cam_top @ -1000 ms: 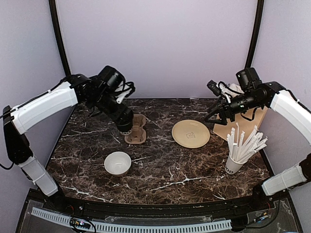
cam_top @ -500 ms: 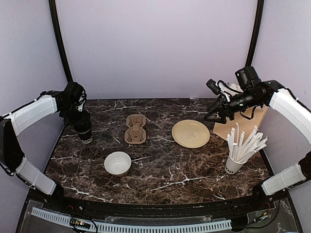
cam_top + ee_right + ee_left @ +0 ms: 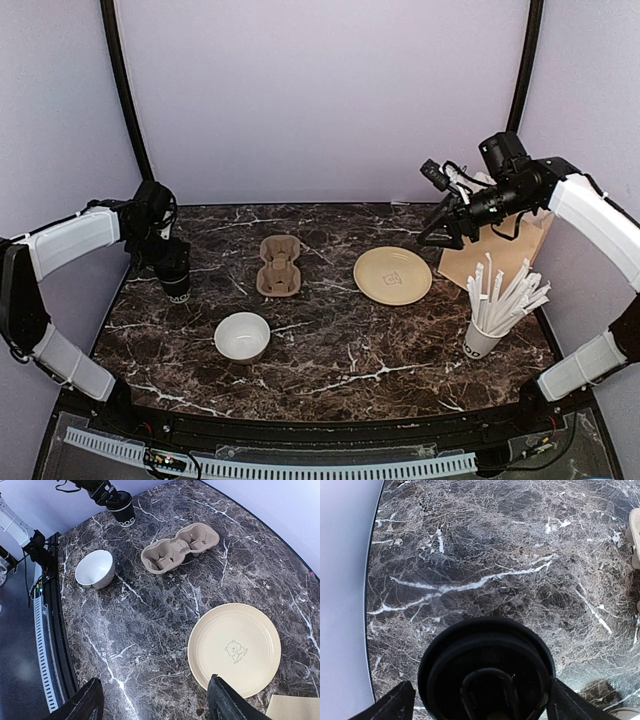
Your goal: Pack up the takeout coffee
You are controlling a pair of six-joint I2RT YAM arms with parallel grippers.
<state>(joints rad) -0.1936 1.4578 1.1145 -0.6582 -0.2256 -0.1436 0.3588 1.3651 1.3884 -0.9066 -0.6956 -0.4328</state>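
1. Top external view: the coffee cup [image 3: 176, 276] stands upright at the far left of the marble surface [image 3: 330, 360], close to the left edge. Its long axis is vertical, its black lid faces up and its white markings sit low on the body.
2. The left wrist view looks straight down onto the round black lid, which hides the rest of the cup [image 3: 485, 665].
3. The left hand [image 3: 163, 250] reaches down over the cup from above, with one finger on each side of the lid. Its fingers [image 3: 395, 705] sit right at the lid's rim, and I cannot tell whether they press on it or stand just clear.
4. To the right of the cup, apart from it, lies a brown two-hole cardboard carrier [image 3: 279, 265]. Its long axis runs from the near side to the far side.
5. A white bowl [image 3: 242, 336] sits nearer the arm bases, between cup and carrier in left-right position.
6. Right of the carrier lies a pale yellow plate [image 3: 392, 275].
7. A white cup of straws [image 3: 480, 340] stands near the right edge.
8. The right hand [image 3: 440, 226] hangs above the far right of the surface, its fingers spread with nothing between them.
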